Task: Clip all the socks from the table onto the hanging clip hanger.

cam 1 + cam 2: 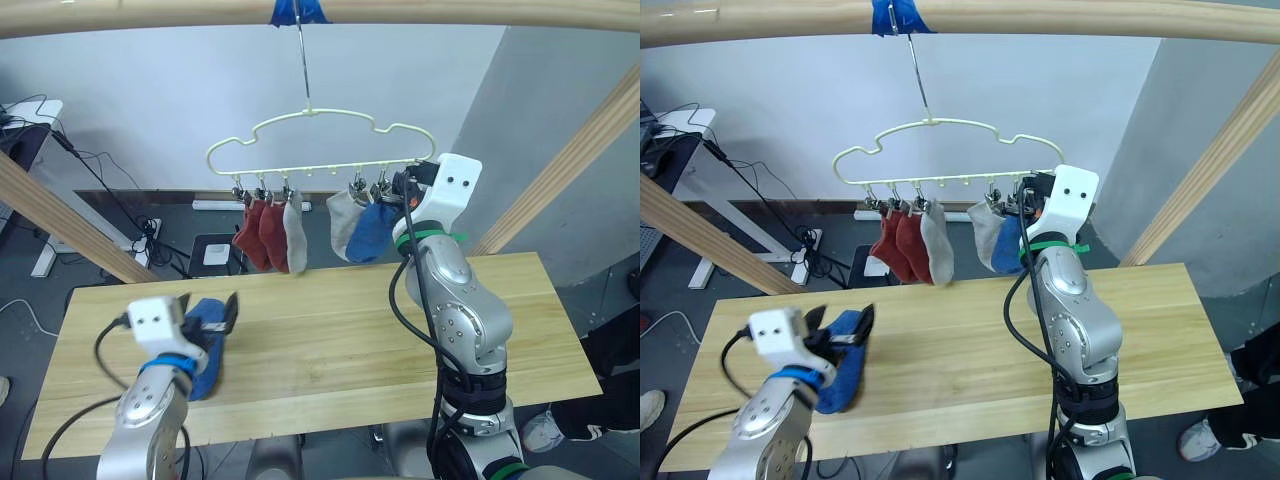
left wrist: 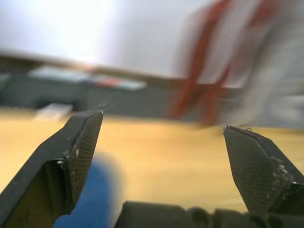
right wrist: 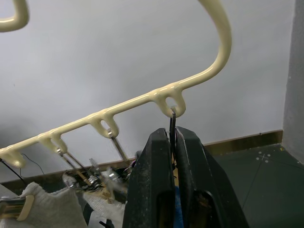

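The cream clip hanger (image 1: 312, 133) hangs by its metal hook above the far edge of the table (image 1: 340, 330). Two brick red socks (image 1: 262, 233), a grey sock (image 1: 296, 238), another grey sock (image 1: 345, 220) and a blue sock (image 1: 375, 230) hang from its clips. My right gripper (image 3: 173, 137) is raised to the hanger's right end and is shut on the thin metal clip (image 3: 172, 118) under the last loop, with blue fabric just below its fingers. A second blue sock (image 1: 205, 372) lies at the table's left. My left gripper (image 1: 210, 317) stands open right over it.
A thick wooden crossbar with blue tape (image 1: 297, 10) carries the hook. Slanted wooden posts stand at the left (image 1: 60, 215) and the right (image 1: 575, 155) of the table. Cables and a white box (image 1: 214, 254) lie on the floor behind.
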Action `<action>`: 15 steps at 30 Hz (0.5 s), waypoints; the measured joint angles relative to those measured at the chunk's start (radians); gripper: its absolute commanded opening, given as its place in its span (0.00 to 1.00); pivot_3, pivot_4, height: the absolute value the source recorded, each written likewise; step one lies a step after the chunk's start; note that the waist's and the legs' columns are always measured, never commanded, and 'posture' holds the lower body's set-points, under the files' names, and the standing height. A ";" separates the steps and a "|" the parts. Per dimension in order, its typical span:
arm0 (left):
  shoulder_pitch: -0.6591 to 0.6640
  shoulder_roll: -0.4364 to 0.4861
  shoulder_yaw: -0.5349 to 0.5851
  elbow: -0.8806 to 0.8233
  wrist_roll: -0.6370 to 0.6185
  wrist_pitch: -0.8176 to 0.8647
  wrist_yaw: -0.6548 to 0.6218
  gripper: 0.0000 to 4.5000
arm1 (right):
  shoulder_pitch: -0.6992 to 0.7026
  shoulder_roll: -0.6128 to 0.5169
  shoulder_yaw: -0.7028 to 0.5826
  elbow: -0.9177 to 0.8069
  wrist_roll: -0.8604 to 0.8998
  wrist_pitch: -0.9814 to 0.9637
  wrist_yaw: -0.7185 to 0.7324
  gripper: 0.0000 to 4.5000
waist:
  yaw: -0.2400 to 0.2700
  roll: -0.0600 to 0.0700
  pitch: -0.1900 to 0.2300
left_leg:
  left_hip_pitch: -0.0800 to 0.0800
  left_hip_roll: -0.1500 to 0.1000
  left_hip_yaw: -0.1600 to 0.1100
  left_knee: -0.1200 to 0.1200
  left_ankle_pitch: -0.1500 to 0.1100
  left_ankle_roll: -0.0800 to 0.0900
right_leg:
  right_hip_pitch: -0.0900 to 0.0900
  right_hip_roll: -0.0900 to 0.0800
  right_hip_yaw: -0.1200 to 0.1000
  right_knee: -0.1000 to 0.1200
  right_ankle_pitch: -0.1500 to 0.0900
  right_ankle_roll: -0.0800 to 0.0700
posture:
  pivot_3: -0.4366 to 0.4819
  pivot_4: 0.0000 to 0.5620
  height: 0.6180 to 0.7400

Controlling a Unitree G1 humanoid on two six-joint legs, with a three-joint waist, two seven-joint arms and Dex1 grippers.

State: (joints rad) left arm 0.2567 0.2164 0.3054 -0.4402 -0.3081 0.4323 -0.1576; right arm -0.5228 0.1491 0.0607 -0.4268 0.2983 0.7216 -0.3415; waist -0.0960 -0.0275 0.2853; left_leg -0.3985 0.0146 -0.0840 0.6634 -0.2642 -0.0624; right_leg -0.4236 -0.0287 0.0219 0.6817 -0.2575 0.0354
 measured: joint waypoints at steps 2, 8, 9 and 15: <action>0.008 -0.007 0.021 0.025 -0.011 0.007 0.001 1.00 | 0.000 0.000 0.001 0.002 0.000 0.007 0.008 0.00 | 0.005 0.000 0.000 | 0.000 0.000 0.000 0.000 0.000 0.000 | 0.000 0.000 0.000 0.000 0.000 0.000 | 0.34 0.43 1.00; -0.003 0.007 0.105 0.153 -0.046 0.056 0.015 1.00 | -0.001 0.000 -0.002 0.010 0.000 0.016 0.015 0.00 | 0.006 0.000 -0.001 | 0.001 0.002 0.000 0.000 0.001 0.001 | 0.000 0.003 0.000 0.000 0.000 0.000 | 0.33 0.44 1.00; -0.017 0.006 0.116 0.176 -0.049 0.064 0.020 1.00 | -0.002 0.000 -0.002 0.013 0.000 0.019 0.016 0.00 | 0.007 0.000 -0.001 | 0.001 0.002 0.000 0.000 0.001 0.001 | 0.000 0.003 -0.001 0.000 0.000 -0.001 | 0.33 0.44 1.00; -0.107 0.017 0.107 0.303 -0.036 0.128 0.058 1.00 | -0.003 -0.001 0.000 0.016 0.000 0.029 0.024 0.00 | 0.007 -0.001 -0.001 | 0.000 0.002 0.000 0.000 0.001 0.001 | 0.000 0.003 0.000 0.000 0.000 -0.001 | 0.33 0.44 1.00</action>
State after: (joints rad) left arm 0.1494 0.2332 0.4122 -0.1372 -0.3445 0.5601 -0.0995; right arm -0.5263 0.1484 0.0606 -0.4112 0.2985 0.7508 -0.3172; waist -0.0893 -0.0287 0.2841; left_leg -0.3981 0.0165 -0.0840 0.6633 -0.2635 -0.0615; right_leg -0.4233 -0.0259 0.0215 0.6812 -0.2571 0.0348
